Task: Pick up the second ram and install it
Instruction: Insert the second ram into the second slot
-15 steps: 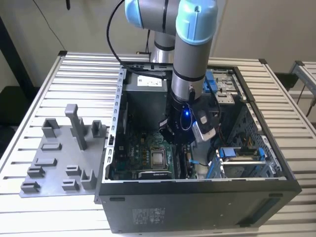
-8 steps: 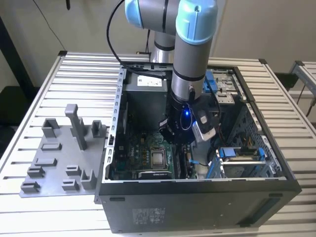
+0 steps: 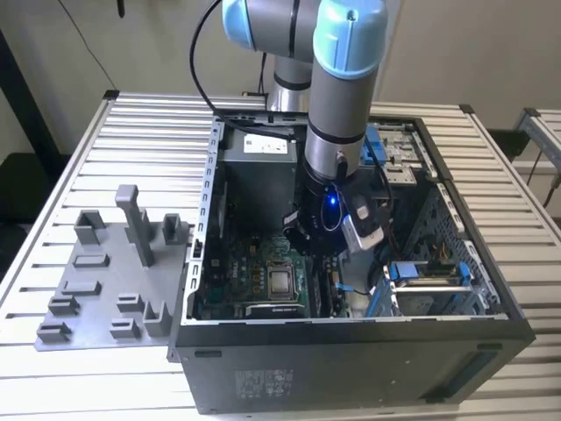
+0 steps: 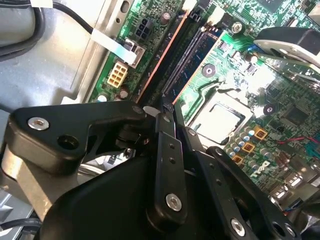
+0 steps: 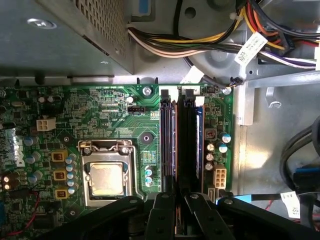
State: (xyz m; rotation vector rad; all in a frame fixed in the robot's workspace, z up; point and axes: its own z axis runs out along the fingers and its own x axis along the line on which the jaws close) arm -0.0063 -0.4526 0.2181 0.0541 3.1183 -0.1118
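The second ram [image 5: 189, 140] is a long dark stick standing edge-up along the motherboard's memory slot, and it also shows in the second wrist view [image 4: 194, 57]. My gripper [image 5: 180, 194] is at its near end, black fingers [image 4: 165, 130] drawn close together on the stick's top edge. I cannot tell whether the stick is fully seated. Right beside it runs a second black slot [image 5: 167, 140] with an orange edge. In the exterior view the gripper [image 3: 317, 247] is deep inside the open computer case [image 3: 351, 368], above the green motherboard.
The processor socket [image 5: 106, 177] lies close beside the slots. A bundle of coloured cables [image 5: 200, 45] and the metal power supply box [image 5: 65, 35] sit beyond the slots' far end. A grey holder plate [image 3: 105, 281] with upright blocks lies on the table at the exterior view's left.
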